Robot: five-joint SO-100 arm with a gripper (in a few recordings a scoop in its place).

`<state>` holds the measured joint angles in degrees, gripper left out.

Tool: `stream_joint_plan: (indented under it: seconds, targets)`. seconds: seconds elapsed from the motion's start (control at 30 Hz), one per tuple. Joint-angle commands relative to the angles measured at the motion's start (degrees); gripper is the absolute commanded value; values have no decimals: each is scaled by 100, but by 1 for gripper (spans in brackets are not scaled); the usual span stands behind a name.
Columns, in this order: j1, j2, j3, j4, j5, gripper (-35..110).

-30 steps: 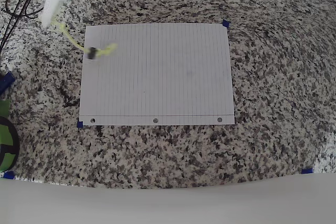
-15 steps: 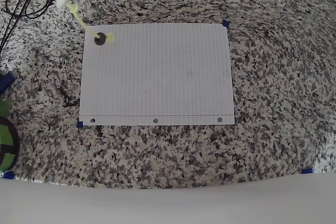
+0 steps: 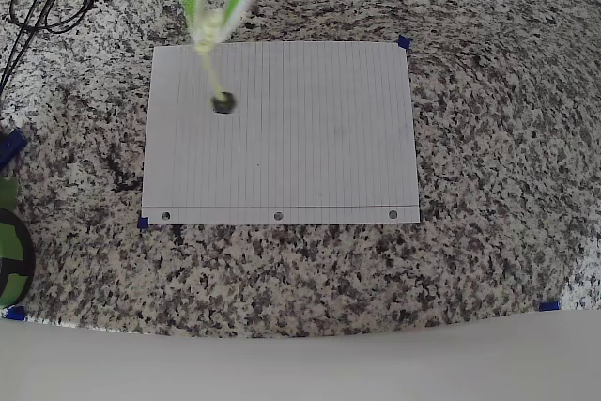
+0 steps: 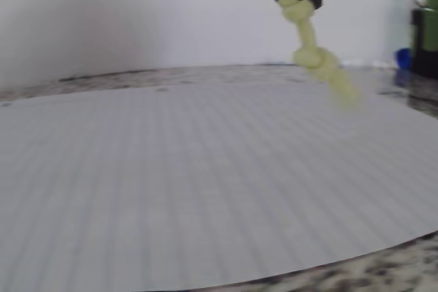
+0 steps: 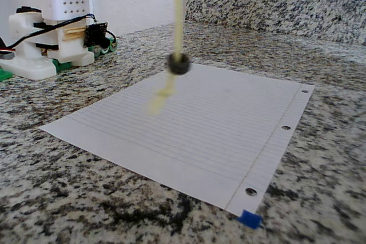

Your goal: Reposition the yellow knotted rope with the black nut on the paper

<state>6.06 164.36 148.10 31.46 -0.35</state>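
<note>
Green-and-white gripper (image 3: 208, 37) fingers pinch the yellow knotted rope (image 3: 212, 72), dangling the black nut (image 3: 223, 103) above the paper (image 3: 319, 138).

A speckled granite surface (image 3: 488, 138) in grey, black and white is carrying everything here, and in the fixed view it is meeting a low granite backsplash (image 5: 274, 4) at the rear. The paper (image 3: 282, 133), a white lined sheet with three punched holes along its near edge, is lying flat on the surface. Small blue tape tabs (image 3: 404, 42) are sitting at the sheet's corners, and more blue pieces are lying out toward the surface's edges. Black cables (image 3: 38, 7) are looping on the stone at the upper left of the overhead view. The robot's white base (image 5: 51, 32) is standing on the surface beyond the paper.
</note>
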Motion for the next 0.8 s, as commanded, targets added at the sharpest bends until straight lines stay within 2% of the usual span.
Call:
stream_joint_plan:
  seconds: [0.0,0.13,0.23,0.4,0.6,0.77]
  targets:
    - [-396,466,369,-325,1090,0]
    - [-809,1028,1187,-369,2083,0]
    - [-1046,1283,1424,-343,2206,0]
    - [-712,1380,1389,-536,1547,0]
    - [343,1195,1011,-694,369,0]
    - [1143,914,914,-1195,580,0]
